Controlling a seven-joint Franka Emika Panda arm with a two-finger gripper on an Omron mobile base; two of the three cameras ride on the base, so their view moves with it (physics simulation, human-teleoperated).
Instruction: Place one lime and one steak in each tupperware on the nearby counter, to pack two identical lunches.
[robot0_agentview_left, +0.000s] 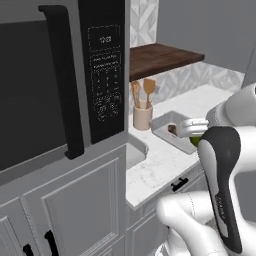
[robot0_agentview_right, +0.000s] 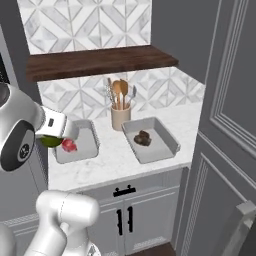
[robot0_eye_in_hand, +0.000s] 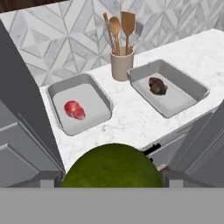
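Note:
My gripper (robot0_eye_in_hand: 111, 180) is shut on a glossy yellow-green lime (robot0_eye_in_hand: 111, 166), held in the air in front of the counter (robot0_eye_in_hand: 127, 116). Two light-grey tupperware trays lie on the counter. The left tupperware (robot0_eye_in_hand: 94, 103) holds a small red steak (robot0_eye_in_hand: 74, 109). In the right tupperware (robot0_eye_in_hand: 179, 97) lies a dark-brown steak (robot0_eye_in_hand: 157, 86). From the right base view, the gripper (robot0_agentview_right: 54, 136) and lime (robot0_agentview_right: 49, 142) hang over the near left corner of the left tupperware (robot0_agentview_right: 87, 141), beside the red steak (robot0_agentview_right: 69, 145). The right tupperware (robot0_agentview_right: 161, 146) with its steak (robot0_agentview_right: 142, 138) sits further right.
A beige cup of wooden utensils (robot0_eye_in_hand: 121, 65) stands between the trays at the back, under a dark wooden shelf (robot0_agentview_right: 100, 60). A tall cabinet with a black microwave (robot0_agentview_left: 105, 70) walls in the counter's left end. A grey panel (robot0_agentview_right: 225, 125) closes the right side.

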